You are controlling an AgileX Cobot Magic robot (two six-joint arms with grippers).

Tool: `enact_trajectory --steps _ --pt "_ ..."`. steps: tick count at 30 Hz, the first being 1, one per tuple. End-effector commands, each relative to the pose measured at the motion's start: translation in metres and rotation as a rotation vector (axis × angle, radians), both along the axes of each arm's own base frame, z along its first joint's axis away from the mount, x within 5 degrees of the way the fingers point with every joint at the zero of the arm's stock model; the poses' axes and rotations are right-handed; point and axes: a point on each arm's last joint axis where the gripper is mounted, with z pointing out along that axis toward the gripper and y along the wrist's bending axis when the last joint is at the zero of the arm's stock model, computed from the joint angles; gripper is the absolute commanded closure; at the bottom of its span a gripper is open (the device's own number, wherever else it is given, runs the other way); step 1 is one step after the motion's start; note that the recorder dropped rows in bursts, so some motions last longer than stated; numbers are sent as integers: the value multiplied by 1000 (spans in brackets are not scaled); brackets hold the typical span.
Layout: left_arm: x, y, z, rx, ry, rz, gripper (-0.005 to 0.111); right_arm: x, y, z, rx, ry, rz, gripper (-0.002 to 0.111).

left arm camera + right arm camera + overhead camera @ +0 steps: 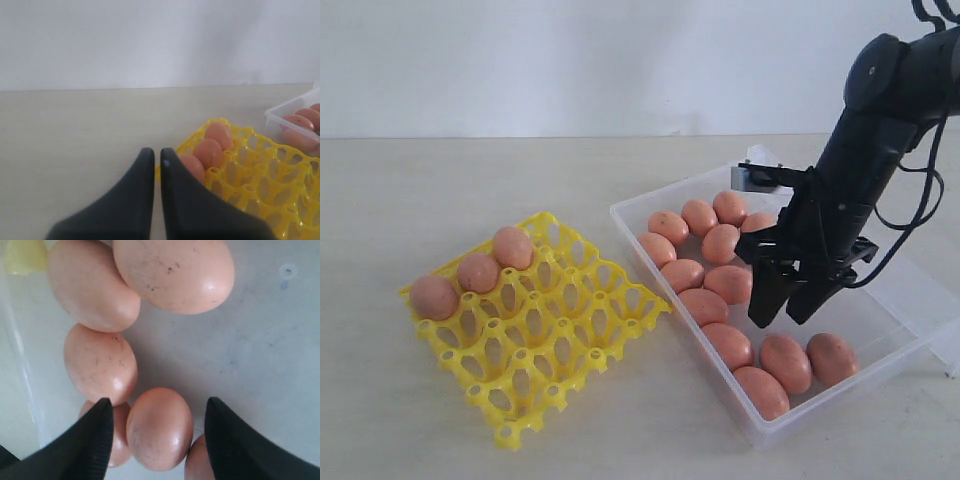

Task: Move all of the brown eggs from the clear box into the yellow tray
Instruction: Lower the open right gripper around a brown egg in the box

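Observation:
Three brown eggs [478, 272] sit in the far-left row of the yellow tray [560, 340]. Several more brown eggs [720, 243] lie in the clear box [880, 310] on the right. My right gripper [785, 312] hangs open, pointing down just above the eggs in the box's near half. In the right wrist view, one egg [160, 429] lies between the spread fingers of this gripper [160, 402], untouched. My left gripper [156, 155] is shut on nothing, well above the table near the tray's [260, 175] corner with the three eggs [207, 151]. It is out of the exterior view.
The box's open lid [920, 290] lies flat behind the right arm. A corner of the box [280, 117] shows beyond the tray in the left wrist view. Bare beige tabletop [470, 190] surrounds the tray, and a white wall stands behind.

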Motion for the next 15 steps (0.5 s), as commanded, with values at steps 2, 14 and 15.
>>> enact_trajectory --steps 2,14,15 --pt "0 0 0 -4 -7 2 103 -1 0 -8 -6 33 25 60" --pt "0 0 0 -4 -7 2 103 -15 -1 -24 -4 77 33 60" --pt "0 0 0 -4 -7 2 103 -15 -1 -24 -4 76 35 60"
